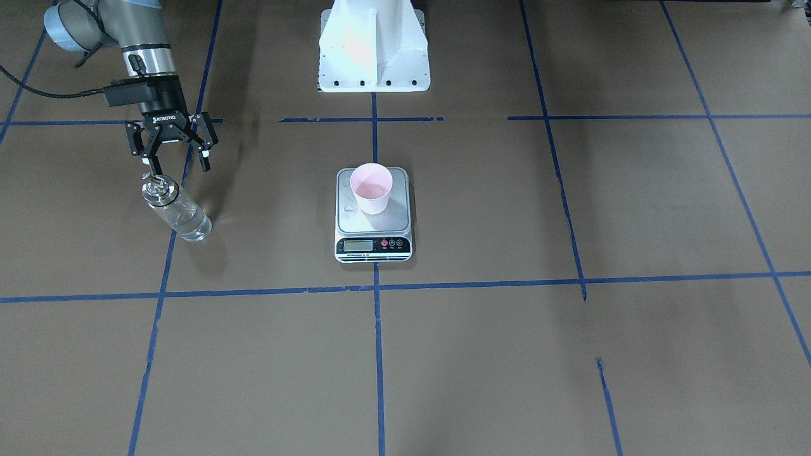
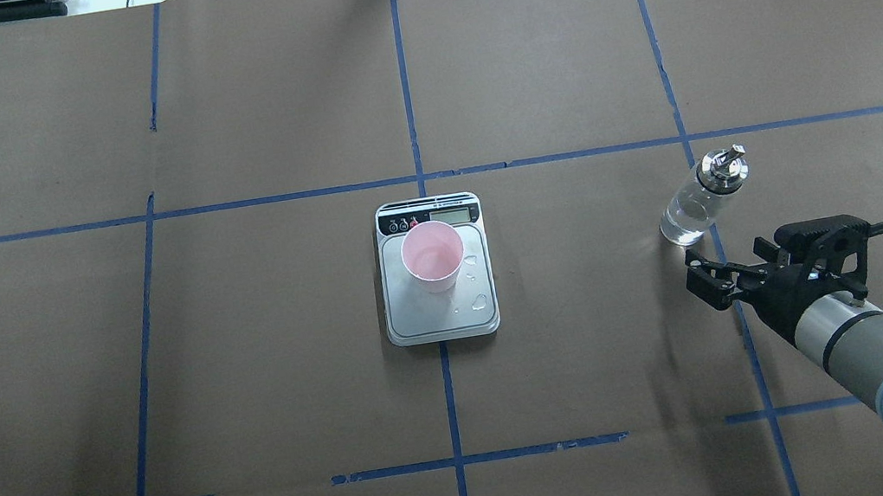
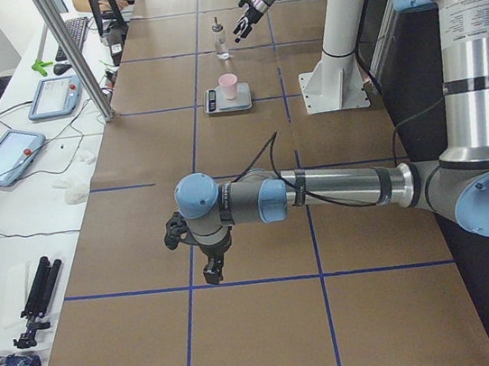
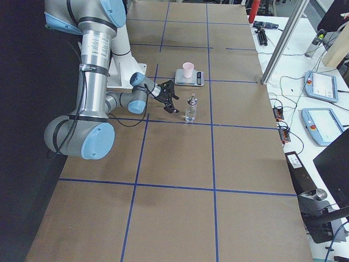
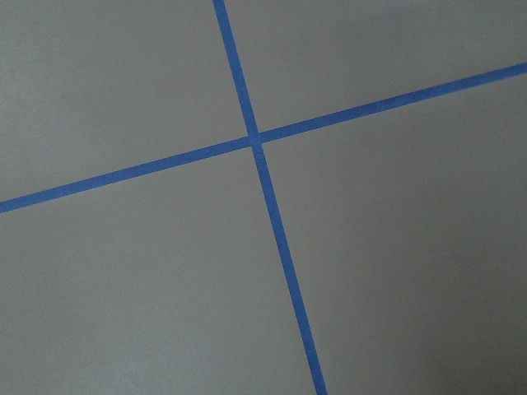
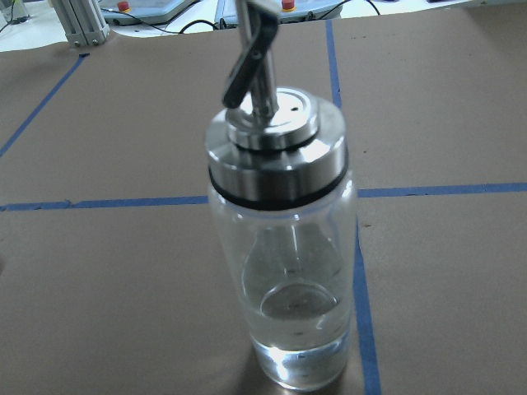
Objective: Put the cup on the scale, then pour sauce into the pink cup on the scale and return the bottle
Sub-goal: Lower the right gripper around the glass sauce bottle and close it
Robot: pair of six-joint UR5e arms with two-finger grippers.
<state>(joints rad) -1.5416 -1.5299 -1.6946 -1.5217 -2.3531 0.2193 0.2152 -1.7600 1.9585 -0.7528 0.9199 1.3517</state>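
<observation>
The pink cup (image 1: pixel 372 188) stands upright on the scale (image 1: pixel 374 244) at the table's middle, also in the overhead view as cup (image 2: pixel 432 256) on scale (image 2: pixel 443 318). Water drops lie on the platform beside the cup. The glass bottle (image 1: pixel 177 209) stands upright on the table, apart from the scale, with a little clear sauce (image 6: pixel 300 350) at its bottom. My right gripper (image 1: pixel 179 164) is open and empty, just behind the bottle (image 2: pixel 693 206) and not touching it. My left gripper (image 3: pixel 205 257) hovers over bare table far from the scale; it is open and empty.
The white robot pedestal (image 1: pixel 374 50) stands behind the scale. Blue tape lines (image 2: pixel 418 177) grid the brown table cover. Tablets (image 3: pixel 50 96) and cables lie on a side bench beyond the table's far edge.
</observation>
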